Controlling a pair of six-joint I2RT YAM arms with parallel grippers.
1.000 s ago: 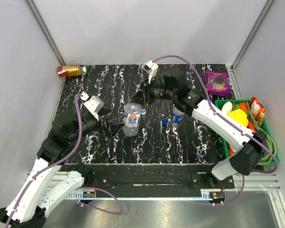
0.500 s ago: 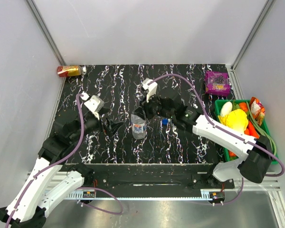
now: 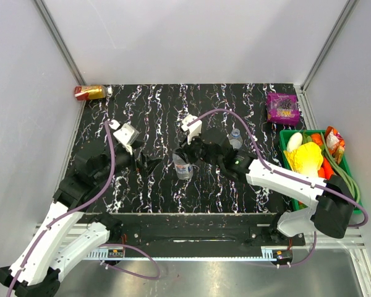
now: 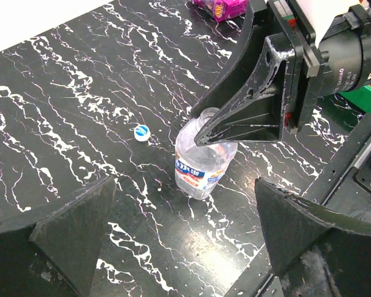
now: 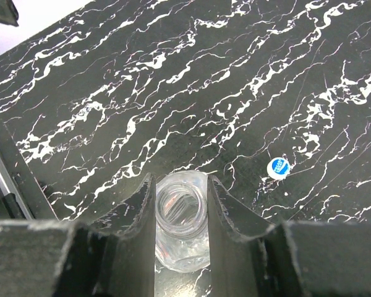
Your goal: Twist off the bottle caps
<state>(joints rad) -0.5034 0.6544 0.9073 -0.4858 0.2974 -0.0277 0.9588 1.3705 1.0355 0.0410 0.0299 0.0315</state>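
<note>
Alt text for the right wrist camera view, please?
The right gripper grips the open, capless neck of a small clear plastic bottle just above a black, white-veined table. A small round white-and-blue cap lies to its right.

The top camera looks steeply down over the whole table (image 3: 142, 105) from behind the arms. Both wrist cameras look down towards the bottle (image 4: 204, 167) and the white cap (image 4: 141, 131), which both views show.

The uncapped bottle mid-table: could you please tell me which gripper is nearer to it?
Right. The right gripper clasps the bottle at its neck; the left gripper stands open beside it, apart.
</note>
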